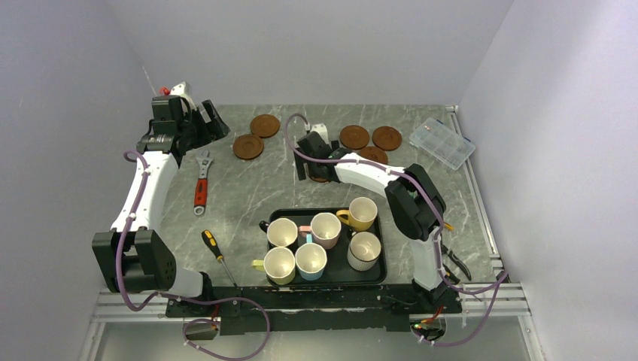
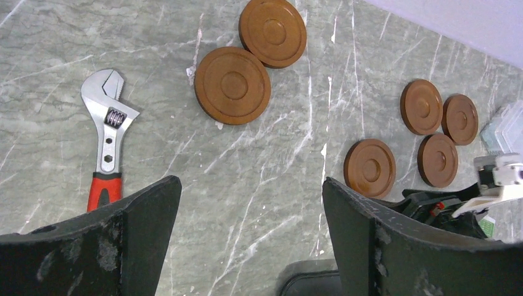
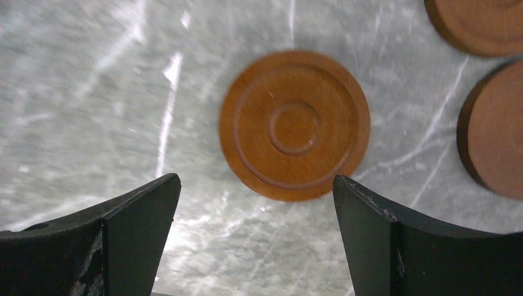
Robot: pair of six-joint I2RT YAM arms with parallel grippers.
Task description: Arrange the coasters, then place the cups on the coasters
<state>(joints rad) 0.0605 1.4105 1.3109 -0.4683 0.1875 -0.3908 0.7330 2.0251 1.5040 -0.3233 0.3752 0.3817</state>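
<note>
My right hand (image 3: 256,179) hangs spread and empty over a coaster (image 3: 295,125); no cup is placed yet.
My left hand (image 2: 251,180) is spread too, holding nothing. That coaster lies flat on the desk (image 3: 92,92) at my right hand's 12 o'clock, just past the fingertips. The coasters (image 2: 233,85) look only loosely clustered, and all six cups (image 1: 326,228) sit in the tray (image 1: 293,212) at 6 o'clock.

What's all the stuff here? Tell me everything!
coasters: six, brown, far side of table
cups: six, yellow, pink, blue, yellow-green, two whitish, on tray
tray: one, black, near middle
wrench: one, silver with red handle, left
screwdriver: one, yellow-black handle, near left
box: one, clear, far right
pliers, maybe: one, dark, near right
table: one, grey marble
left gripper: one, black, open, far left
right gripper: one, black, open above a coaster
</note>
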